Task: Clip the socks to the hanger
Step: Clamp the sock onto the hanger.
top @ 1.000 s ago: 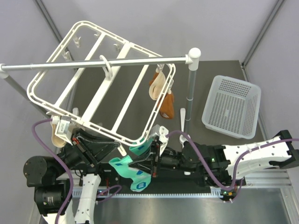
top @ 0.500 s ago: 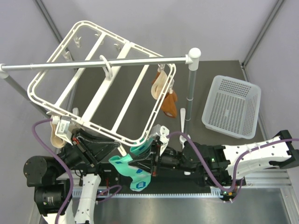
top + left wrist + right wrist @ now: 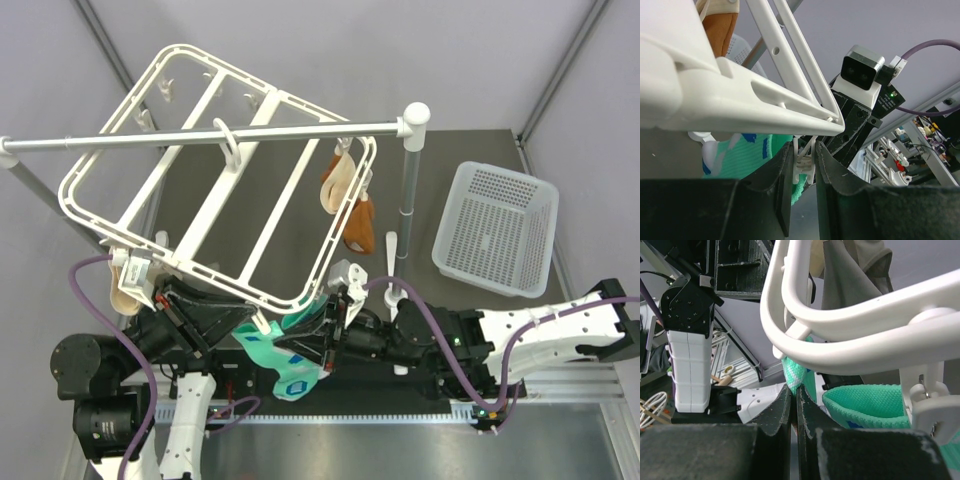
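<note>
Over table (image 3: 480,145), sock (image 3: 272,362) in right claw (image 3: 794,392)

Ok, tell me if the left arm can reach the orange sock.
Probably not: the left gripper is shut on a clip, and the orange sock hangs across the hanger.

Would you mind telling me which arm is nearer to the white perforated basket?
Right. The right arm lies just on the near side of the basket; the left arm stands far off to its left.
</note>
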